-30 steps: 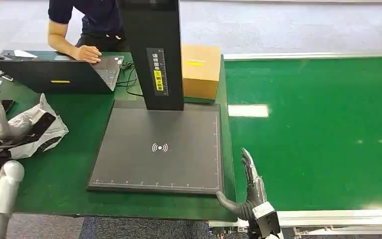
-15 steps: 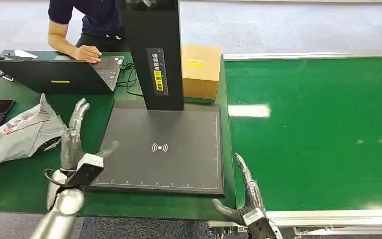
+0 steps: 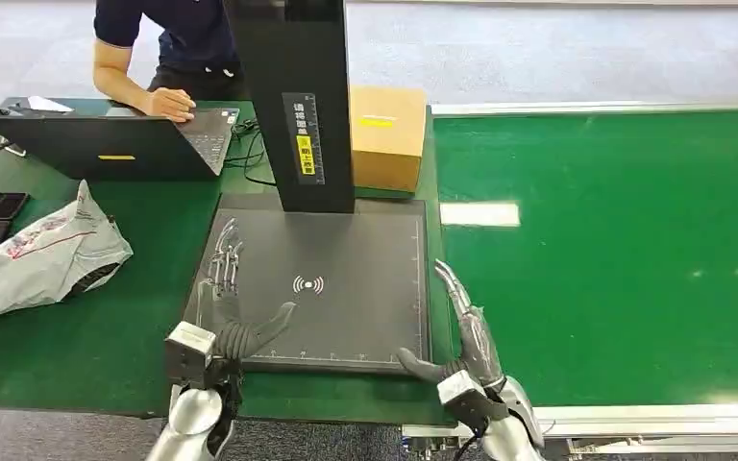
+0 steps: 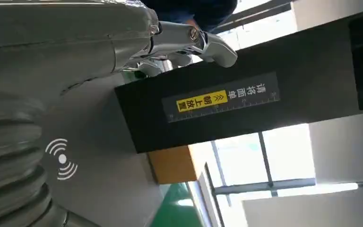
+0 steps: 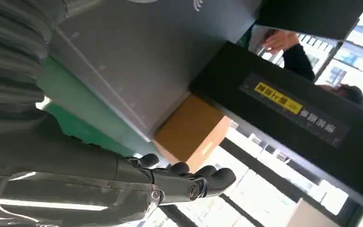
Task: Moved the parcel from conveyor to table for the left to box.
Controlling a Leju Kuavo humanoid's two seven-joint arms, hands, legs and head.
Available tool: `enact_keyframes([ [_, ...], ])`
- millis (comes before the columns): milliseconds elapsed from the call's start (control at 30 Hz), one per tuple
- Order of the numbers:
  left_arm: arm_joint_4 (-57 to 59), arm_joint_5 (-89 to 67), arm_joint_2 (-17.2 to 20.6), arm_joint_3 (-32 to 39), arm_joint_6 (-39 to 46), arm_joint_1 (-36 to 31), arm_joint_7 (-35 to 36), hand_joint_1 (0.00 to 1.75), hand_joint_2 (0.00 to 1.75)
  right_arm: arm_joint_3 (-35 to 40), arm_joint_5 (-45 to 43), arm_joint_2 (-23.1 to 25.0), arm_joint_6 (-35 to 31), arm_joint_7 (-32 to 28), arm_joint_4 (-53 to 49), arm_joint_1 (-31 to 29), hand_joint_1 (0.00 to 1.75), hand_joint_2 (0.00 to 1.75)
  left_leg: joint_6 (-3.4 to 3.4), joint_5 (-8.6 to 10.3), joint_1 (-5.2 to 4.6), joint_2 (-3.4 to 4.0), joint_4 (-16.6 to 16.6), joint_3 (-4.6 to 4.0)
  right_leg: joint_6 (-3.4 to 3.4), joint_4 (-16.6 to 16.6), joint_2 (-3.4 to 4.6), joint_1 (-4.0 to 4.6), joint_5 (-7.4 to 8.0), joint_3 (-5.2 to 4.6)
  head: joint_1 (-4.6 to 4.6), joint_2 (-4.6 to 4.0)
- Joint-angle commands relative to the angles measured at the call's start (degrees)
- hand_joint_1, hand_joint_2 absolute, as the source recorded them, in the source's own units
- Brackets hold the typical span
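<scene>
The parcel (image 3: 34,259), a crumpled grey bag, lies on the green counter (image 3: 135,317) left of the black scanner pad (image 3: 346,250), well apart from both arms. The left robot hand (image 3: 226,307) is released, its fingers spread over the pad's near left corner and holding nothing. The right robot hand (image 3: 461,336) is released too, fingers straight, at the pad's near right corner beside the conveyor (image 3: 615,259).

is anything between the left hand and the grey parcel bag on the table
Nothing visible does. The left hand is open over the scanner pad's left edge, and only bare green table lies between it and the parcel bag.
</scene>
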Motion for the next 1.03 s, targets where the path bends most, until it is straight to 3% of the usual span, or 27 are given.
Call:
enact_keyframes([
  [33,-1.09,-2.16,-2.59,3.47,1.32,1.19,0.16,0.00,1.75,6.05,-1.88,2.58,1.47,2.89,9.11,-12.05,0.00,1.75,0.01,0.00,0.01,0.31,-0.05,0.08,-0.08,-0.03,0.29,0.03,0.09,-0.03,0.00,0.00],
  [200,-3.88,-4.32,-2.74,3.30,2.77,4.07,3.40,0.00,1.75,6.27,-9.09,3.61,3.83,1.81,5.18,-10.12,0.00,1.75,0.02,0.01,0.03,0.15,-0.08,0.12,-0.06,-0.09,0.13,0.04,0.04,0.07,0.00,0.00],
  [533,-4.43,-9.08,-2.70,-0.18,4.98,7.35,4.48,0.00,1.75,6.21,-6.63,3.68,3.90,4.59,-7.56,-0.68,0.00,1.75,0.02,0.01,0.02,-0.16,-0.06,0.01,-0.02,-0.07,-0.16,0.03,-0.05,0.06,0.00,0.00],
  [833,-9.44,-11.69,-4.16,0.93,4.79,13.21,5.80,0.00,1.75,2.96,-5.33,4.06,5.20,3.15,-7.58,3.24,0.00,1.75,0.04,-0.01,0.02,-0.10,-0.09,0.08,-0.01,-0.11,-0.10,0.03,-0.05,0.12,-0.02,0.00],
  [1033,-5.33,-17.67,-3.88,-1.27,6.47,13.23,4.34,0.00,1.75,3.82,-3.86,3.50,3.64,1.08,-7.28,7.49,0.00,1.75,0.03,0.01,0.02,-0.17,-0.10,0.07,0.00,-0.12,-0.17,0.02,-0.05,0.13,-0.02,0.00],
])
